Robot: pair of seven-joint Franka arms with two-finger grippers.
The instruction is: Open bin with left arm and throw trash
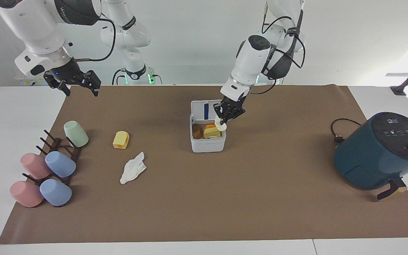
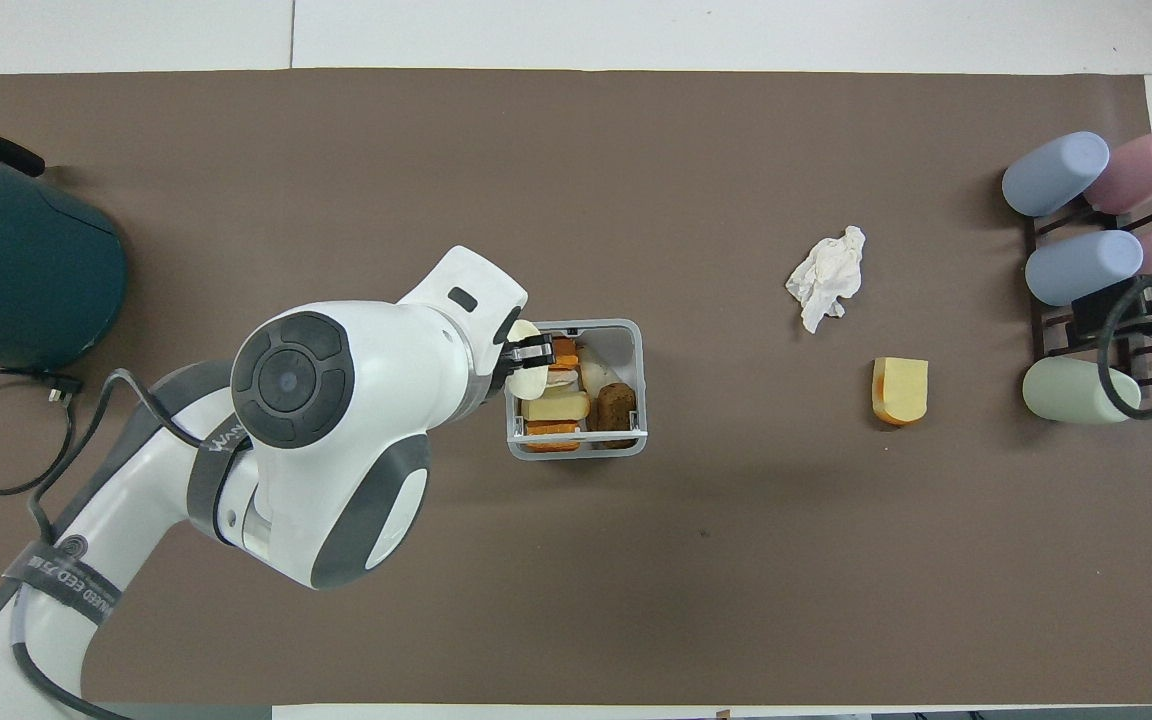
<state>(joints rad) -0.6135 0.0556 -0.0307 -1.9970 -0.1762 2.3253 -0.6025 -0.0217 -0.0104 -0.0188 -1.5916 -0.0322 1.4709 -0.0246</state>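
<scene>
The light-grey bin [image 1: 207, 144] [image 2: 638, 345] stands mid-table with its white lid [image 1: 204, 108] up and several food bits inside. My left gripper [image 1: 224, 119] [image 2: 530, 356] is shut on the cream-white lump [image 1: 220, 124] [image 2: 526, 375] and holds it over the bin's rim at the left arm's end. The yellow chunk [image 1: 120, 140] [image 2: 900, 390] and the crumpled tissue [image 1: 133, 168] [image 2: 826, 275] lie on the mat toward the right arm's end. My right gripper [image 1: 80, 85] [image 2: 1151, 310] is open, waiting in the air near the cup rack.
A dark teal air fryer [image 1: 379, 150] [image 2: 21, 265] with its cord stands at the left arm's end. A rack of pastel cups [image 1: 48, 166] [image 2: 1091, 260] stands at the right arm's end. A brown mat [image 1: 260, 198] covers the table.
</scene>
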